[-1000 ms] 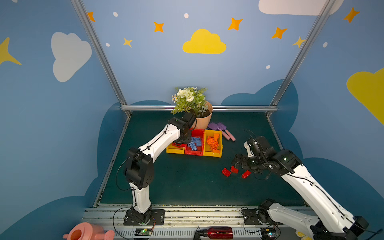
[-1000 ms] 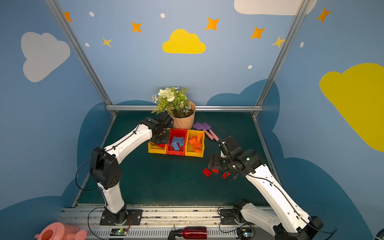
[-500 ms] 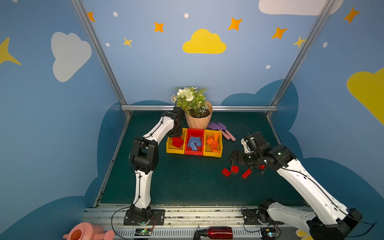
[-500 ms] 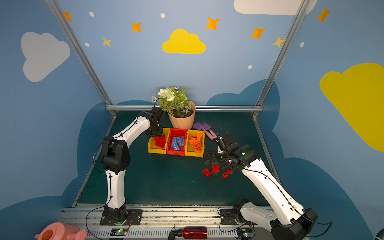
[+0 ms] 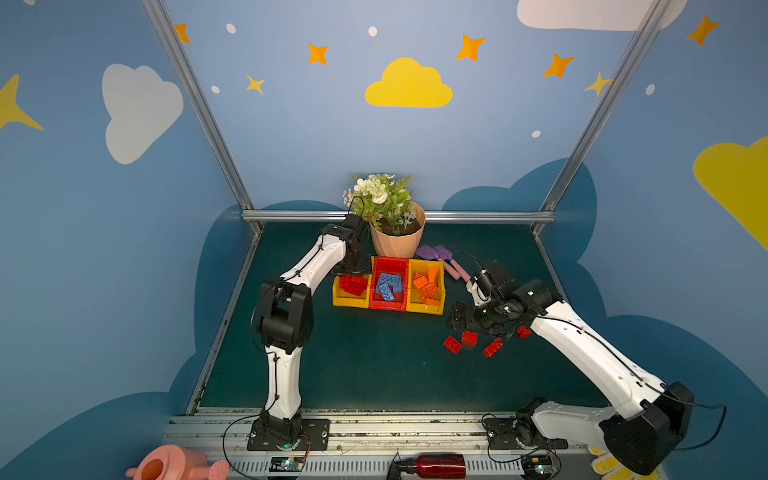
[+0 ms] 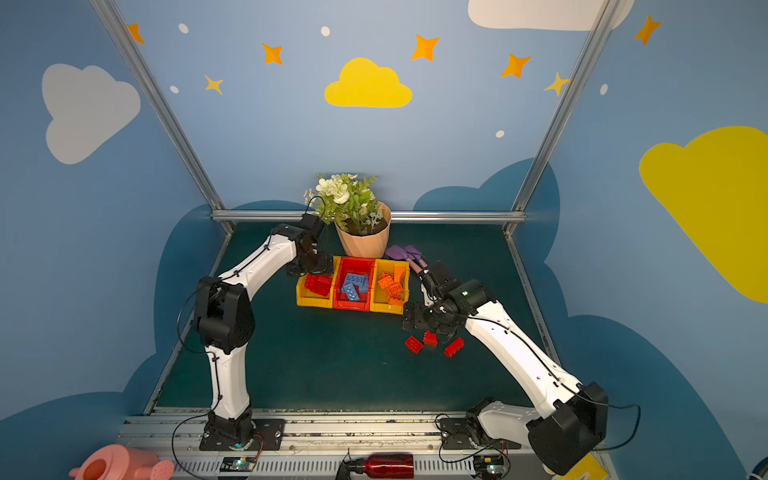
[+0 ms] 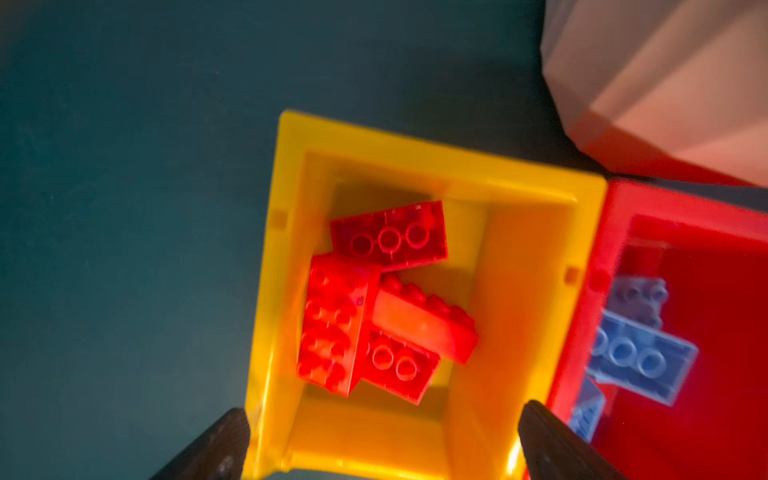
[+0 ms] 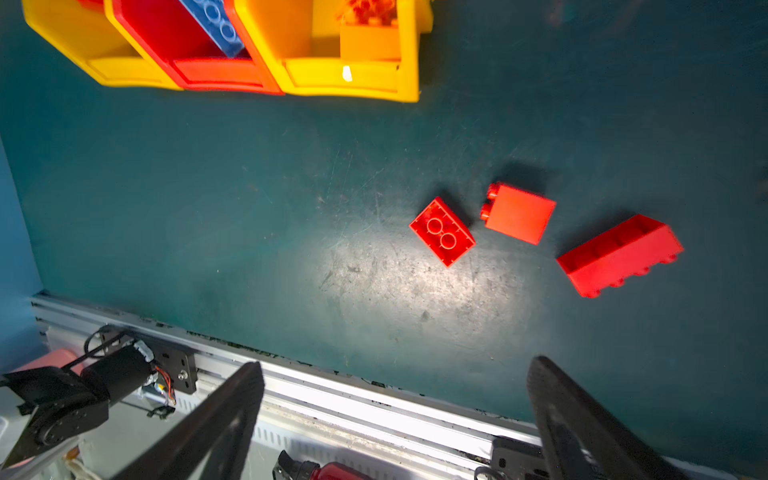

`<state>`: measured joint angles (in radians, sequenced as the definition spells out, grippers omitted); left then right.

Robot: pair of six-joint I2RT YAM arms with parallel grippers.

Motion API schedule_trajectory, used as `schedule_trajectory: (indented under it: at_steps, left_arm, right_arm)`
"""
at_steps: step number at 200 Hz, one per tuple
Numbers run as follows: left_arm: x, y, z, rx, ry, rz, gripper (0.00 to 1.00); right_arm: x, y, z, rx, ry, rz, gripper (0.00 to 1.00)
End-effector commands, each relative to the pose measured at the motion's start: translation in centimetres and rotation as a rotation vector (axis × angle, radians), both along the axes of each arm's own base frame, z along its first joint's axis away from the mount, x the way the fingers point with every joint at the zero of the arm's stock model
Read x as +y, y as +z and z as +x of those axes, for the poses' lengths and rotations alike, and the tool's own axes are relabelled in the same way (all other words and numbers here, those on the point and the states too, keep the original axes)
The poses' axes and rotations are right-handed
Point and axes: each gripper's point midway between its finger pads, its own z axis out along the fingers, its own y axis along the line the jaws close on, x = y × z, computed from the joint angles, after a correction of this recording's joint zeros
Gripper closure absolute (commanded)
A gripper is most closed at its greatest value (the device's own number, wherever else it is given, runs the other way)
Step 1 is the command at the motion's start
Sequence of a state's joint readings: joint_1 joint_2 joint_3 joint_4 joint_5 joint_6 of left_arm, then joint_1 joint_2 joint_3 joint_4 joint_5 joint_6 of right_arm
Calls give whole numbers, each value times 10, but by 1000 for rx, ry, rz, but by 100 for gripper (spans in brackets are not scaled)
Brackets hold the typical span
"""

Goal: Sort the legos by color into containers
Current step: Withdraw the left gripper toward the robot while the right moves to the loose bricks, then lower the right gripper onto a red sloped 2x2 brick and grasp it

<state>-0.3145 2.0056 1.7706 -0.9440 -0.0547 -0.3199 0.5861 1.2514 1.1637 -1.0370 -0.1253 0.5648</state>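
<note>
Left wrist view: four studded red legos (image 7: pixel 384 307) heaped in yellow container (image 7: pixel 519 291)

White links (image 5: pixel 582 345), black joints (image 5: pixel 286 320), dark fingers (image 7: pixel 552 449)

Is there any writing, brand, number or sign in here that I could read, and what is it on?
No text is readable anywhere.
Small white mark on the yellow plastic bin holding orange studded bricks: too blurred to tell.
Small circuit board on the front metal rail: print too small.
Shiny red metal bottle: no label shows.
Blue walls: only painted clouds and stars.
</note>
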Motion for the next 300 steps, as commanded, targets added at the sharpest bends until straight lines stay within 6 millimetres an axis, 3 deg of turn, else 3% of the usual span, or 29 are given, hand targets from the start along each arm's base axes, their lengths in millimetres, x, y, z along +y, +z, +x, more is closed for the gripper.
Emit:
schedule_trajectory:
  at_steps: [1,67,144,204,250,300]
  left_arm:
    - [-3,29,-17,-69,31,-81,0]
    - [24,42,-93,-136,110,-124,0]
    - [43,31,-171,-153,211,-207,0]
    - [44,27,-197,-157,239,-248,0]
    - [44,28,-203,-144,222,-240,0]
    - [42,27,-204,-124,193,-235,0]
  right_arm:
    - [10,-7,-2,17,52,31,3]
    - [17,-27,-12,69,95,18,3]
    - [21,-64,-23,144,64,22,3]
    - [14,-95,-16,164,-144,9,3]
    - [12,-120,-1,155,-347,26,3]
    - [15,-135,13,157,-425,8,3]
